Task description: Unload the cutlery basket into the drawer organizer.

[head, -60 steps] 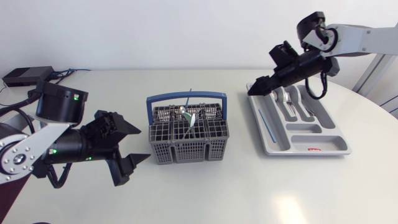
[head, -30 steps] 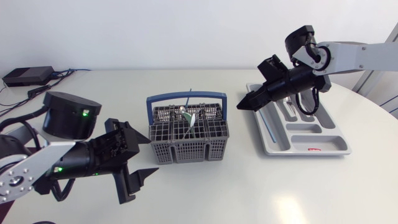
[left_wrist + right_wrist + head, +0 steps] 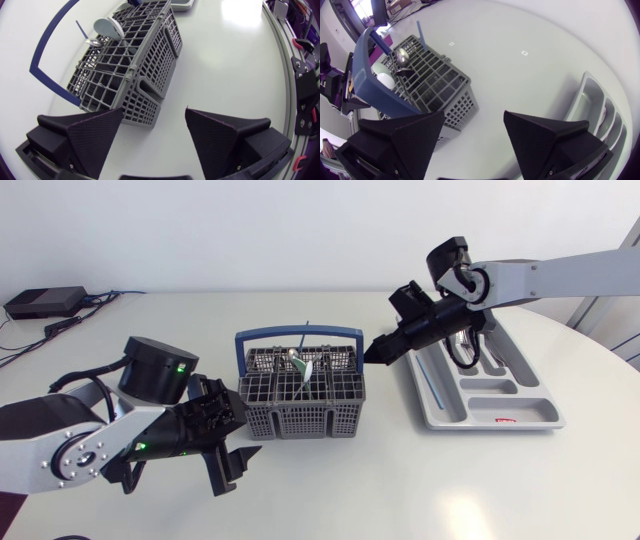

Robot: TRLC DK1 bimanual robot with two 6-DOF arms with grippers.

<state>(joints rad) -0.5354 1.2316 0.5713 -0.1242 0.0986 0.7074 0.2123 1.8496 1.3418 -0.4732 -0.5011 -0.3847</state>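
Grey basket (image 3: 303, 408), bare table (image 3: 360, 490) around it, sits between two released jaws (left by its corner).

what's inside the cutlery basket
Sticking up out of the cutlery basket: a metal spoon, a white rounded piece and a thin blue stick. Their lower ends, and anything deeper, are hidden by the grid walls.

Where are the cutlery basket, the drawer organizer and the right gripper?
cutlery basket (image 3: 320, 418): head view, on its front mesh wall.
drawer organizer (image 3: 500, 406): head view, on the bare floor of its wide crosswise compartment.
right gripper (image 3: 372, 354): head view, midway between its fingertips.
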